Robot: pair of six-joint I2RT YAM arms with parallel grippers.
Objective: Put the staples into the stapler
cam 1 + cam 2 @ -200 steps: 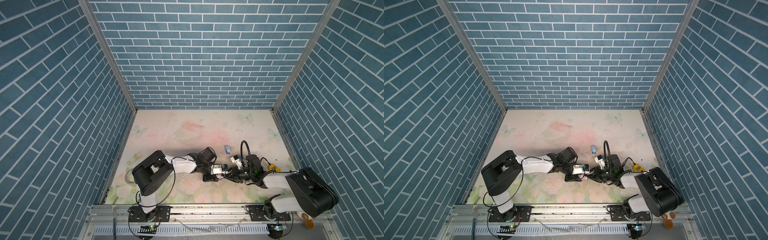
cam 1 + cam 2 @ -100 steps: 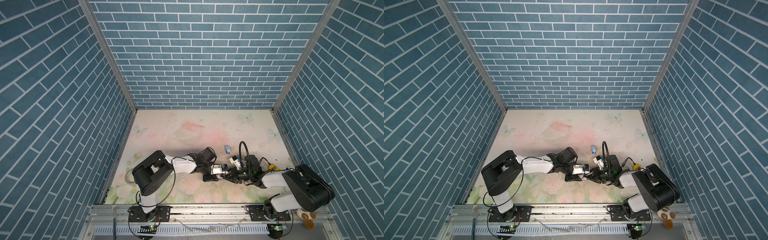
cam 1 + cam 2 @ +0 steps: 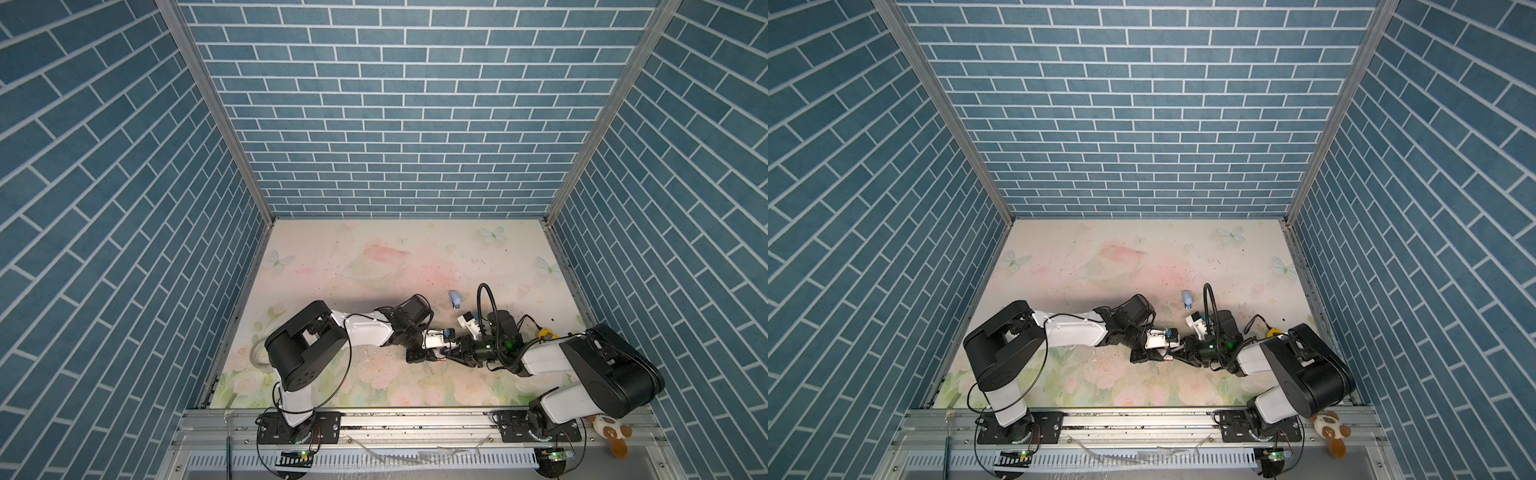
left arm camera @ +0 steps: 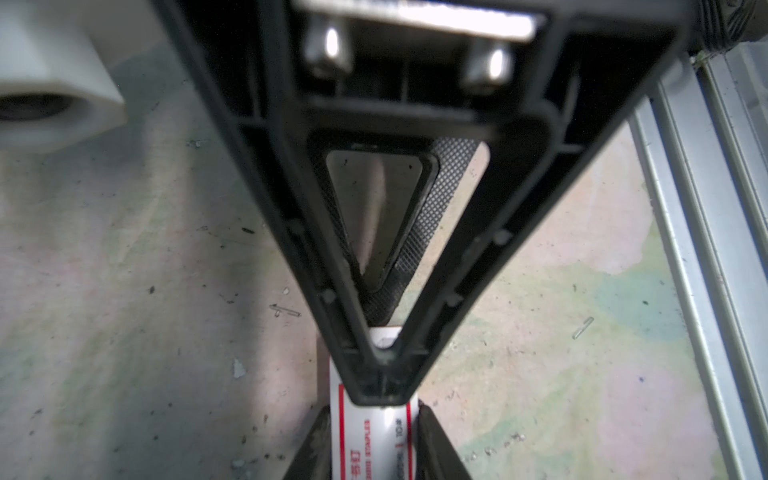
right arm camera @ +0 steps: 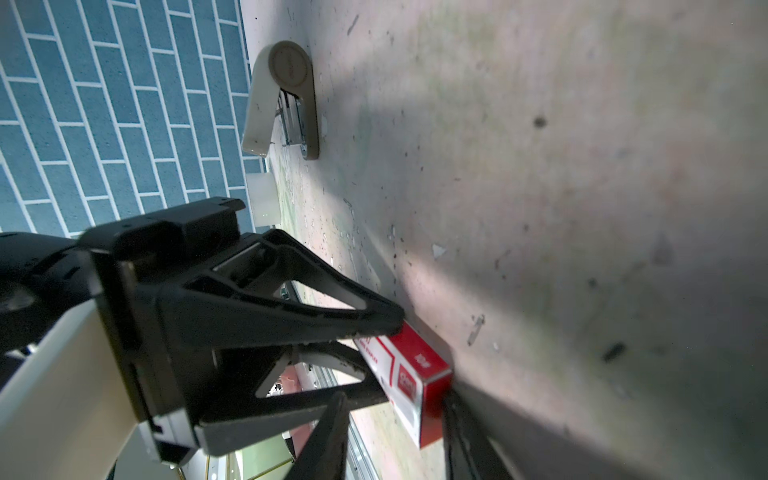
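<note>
Near the front edge of the surface (image 3: 374,266), right of its middle, a red-and-white box (image 5: 419,365) is gripped from both ends. The right gripper (image 4: 372,440) is clenched on it, one finger pressed against each long side. The left gripper (image 5: 392,359) is closed across the opposite end, its upper fingertip laid on the box's top face and its lower finger passed beneath. The staples are hidden in every view, so it cannot be told whether they are inside the box. The stapler (image 3: 455,300) is set well apart, farther toward the back edge. Its top is lifted off its base and the metal channel is exposed in the right wrist view.
</note>
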